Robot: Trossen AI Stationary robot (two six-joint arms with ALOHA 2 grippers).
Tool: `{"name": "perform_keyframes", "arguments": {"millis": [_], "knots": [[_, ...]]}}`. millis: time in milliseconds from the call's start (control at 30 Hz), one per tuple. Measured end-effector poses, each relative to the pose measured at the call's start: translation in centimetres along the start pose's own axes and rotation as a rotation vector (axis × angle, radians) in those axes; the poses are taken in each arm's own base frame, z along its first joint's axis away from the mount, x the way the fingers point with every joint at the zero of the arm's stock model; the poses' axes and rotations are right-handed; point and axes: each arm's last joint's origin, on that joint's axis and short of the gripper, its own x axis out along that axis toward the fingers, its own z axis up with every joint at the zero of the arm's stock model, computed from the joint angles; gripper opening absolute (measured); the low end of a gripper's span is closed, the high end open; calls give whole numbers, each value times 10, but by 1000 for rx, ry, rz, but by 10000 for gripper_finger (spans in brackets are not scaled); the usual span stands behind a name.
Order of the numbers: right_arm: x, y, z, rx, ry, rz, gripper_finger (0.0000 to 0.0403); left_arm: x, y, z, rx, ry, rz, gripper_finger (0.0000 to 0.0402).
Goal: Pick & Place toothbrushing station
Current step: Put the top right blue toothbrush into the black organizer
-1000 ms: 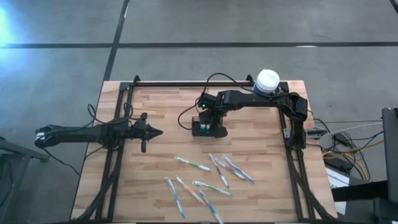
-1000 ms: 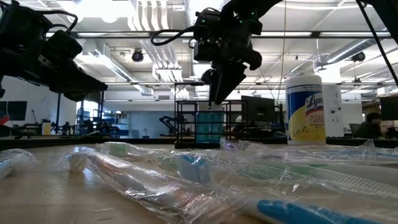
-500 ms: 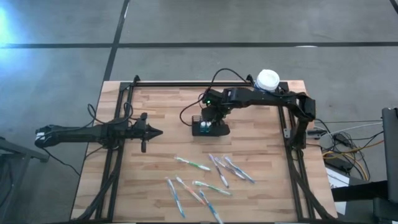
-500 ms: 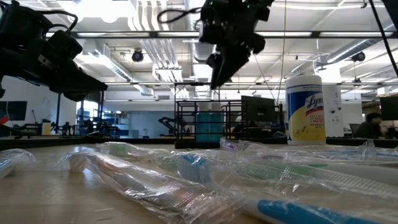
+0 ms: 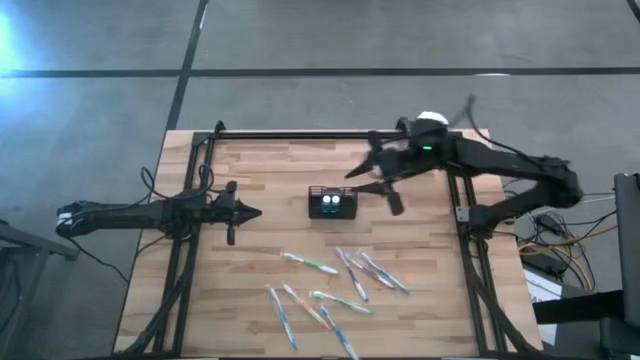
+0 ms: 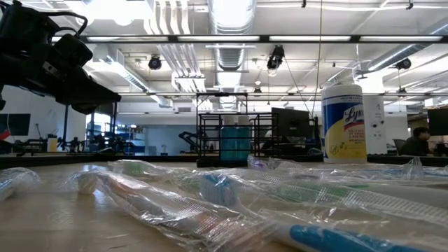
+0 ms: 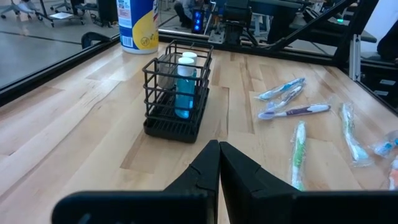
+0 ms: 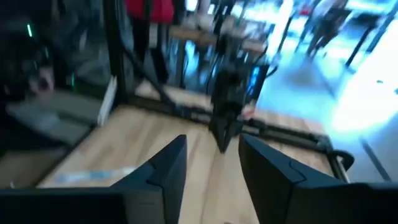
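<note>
The toothbrushing station [image 5: 333, 203], a small black wire holder, stands on its base at mid-table; two blue tubes with white caps stand upright in it [image 7: 177, 93]. The low view shows it at the far side [image 6: 225, 140]. My right gripper [image 5: 376, 182] hangs high above the table, to the right of the station, pointing about level toward the left. It is open with nothing between its fingers [image 8: 211, 168]. My left gripper [image 5: 255, 212] waits shut above the table's left part, pointing at the station [image 7: 219, 149].
Several wrapped toothbrushes [image 5: 330, 290] lie scattered near the table's front edge and fill the low view's foreground [image 6: 210, 196]. A white-lidded canister with a yellow label [image 5: 430, 122] stands at the far right corner. Black frame rails [image 5: 185, 270] run along the table's sides.
My right gripper has risen from just above the station and drawn back toward the table's right edge, tipping from pointing down to about level. It has left the low view. The station has stayed in place on the table.
</note>
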Motion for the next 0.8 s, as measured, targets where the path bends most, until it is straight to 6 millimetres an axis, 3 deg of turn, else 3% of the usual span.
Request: {"name": "perform_keyframes", "arguments": {"millis": [200, 433, 600, 800], "knots": [[-52, 25, -28, 44, -204, -78, 90, 0, 0, 0, -7, 0, 0, 14], [-90, 50, -83, 90, -372, -121, 19, 0, 0, 0, -11, -1, 0, 14], [-102, 61, -119, 107, -416, -123, 9, 0, 0, 0, -12, -1, 0, 14], [-107, 67, -148, 118, -419, -169, 8, 0, 0, 0, -15, -1, 0, 14]]}}
